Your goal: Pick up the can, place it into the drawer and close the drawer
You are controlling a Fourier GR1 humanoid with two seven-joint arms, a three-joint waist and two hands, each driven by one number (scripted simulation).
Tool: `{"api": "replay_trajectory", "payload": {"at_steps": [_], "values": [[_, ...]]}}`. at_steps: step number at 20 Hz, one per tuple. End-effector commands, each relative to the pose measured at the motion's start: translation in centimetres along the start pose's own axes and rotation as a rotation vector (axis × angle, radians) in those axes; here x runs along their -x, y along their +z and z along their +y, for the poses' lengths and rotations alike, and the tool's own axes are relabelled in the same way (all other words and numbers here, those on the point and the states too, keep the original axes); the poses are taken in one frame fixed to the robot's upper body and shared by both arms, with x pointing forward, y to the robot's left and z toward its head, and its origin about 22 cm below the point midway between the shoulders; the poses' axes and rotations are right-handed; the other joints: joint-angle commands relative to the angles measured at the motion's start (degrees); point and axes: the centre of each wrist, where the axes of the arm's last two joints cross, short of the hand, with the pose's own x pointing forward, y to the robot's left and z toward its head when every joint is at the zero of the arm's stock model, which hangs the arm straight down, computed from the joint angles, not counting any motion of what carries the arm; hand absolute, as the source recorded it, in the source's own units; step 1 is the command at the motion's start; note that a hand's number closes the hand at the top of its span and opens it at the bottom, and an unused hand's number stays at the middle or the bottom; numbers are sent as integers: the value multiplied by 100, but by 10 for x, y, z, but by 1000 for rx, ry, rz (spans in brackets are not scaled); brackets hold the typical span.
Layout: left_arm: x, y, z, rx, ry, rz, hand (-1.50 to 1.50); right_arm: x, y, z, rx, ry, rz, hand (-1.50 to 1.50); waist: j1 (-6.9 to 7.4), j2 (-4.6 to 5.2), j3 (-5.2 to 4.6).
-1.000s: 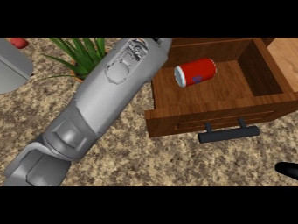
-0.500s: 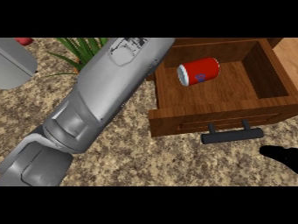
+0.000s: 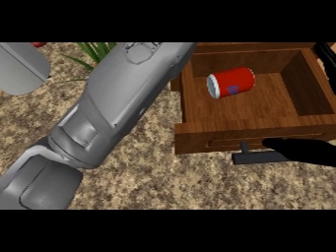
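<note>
Red can (image 3: 231, 83) lying in open drawer (image 3: 257, 135), right hand (image 3: 305, 150) fingers straight, touching the drawer handle (image 3: 257, 157), holding nothing

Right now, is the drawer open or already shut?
Open. The drawer is pulled out, its inside showing with the red can lying on its side in it. The right robot hand is at the drawer handle.

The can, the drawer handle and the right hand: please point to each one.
can (image 3: 231, 83): head view, on its red side.
drawer handle (image 3: 256, 157): head view, on the dark bar.
right hand (image 3: 306, 149): head view, on its black fingers by the handle.
</note>
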Motion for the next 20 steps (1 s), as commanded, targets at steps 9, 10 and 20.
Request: {"api": "replay_trajectory", "payload": {"at_steps": [9,10,20], "values": [[-3,-9,7,42,1,8,-150,50,-33,90,-129,326,5,-150,334,-74,-3],[-5,-7,1,12,-2,-20,-150,38,-58,89,-123,336,-18,-150,295,-42,-1],[8,-17,36,12,-1,-2,-150,70,-79,160,-80,416,30,-150,575,-120,-7]]}}
